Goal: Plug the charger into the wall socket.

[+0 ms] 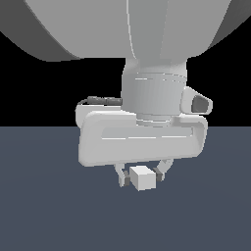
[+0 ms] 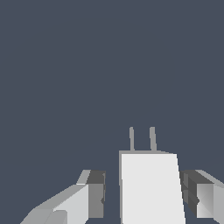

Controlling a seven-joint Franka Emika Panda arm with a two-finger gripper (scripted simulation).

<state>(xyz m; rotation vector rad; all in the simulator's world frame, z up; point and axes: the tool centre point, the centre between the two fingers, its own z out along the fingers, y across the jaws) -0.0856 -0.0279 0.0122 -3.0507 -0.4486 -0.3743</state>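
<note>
While the arm fills most of the exterior view, its gripper [image 1: 142,177] hangs low over a flat blue-grey floor [image 1: 44,206], with the charger [image 1: 142,178] sitting between the two fingers. In that view the charger is a small pale cube, and a dark pad lies close against each of its sides, one toward the exterior view's left [image 1: 126,182] and one toward the exterior view's right [image 1: 159,173]. The wrist view shows the same charger [image 2: 151,188] as a white block with two thin grey prongs [image 2: 142,138] standing out of its far face, side by side and parallel. Here a narrow strip of floor shows between the block and the left finger, while the right finger's pad meets the block's edge in view, so the jaws are spread around the charger, and I cannot tell whether the pads touch it. Whether the charger rests on the floor or is lifted just above it cannot be told from either view. Beyond the prongs the wrist view shows only the plain blue-grey floor [image 2: 87,65]. Behind the arm in the exterior view, the background above the floor is black.
</note>
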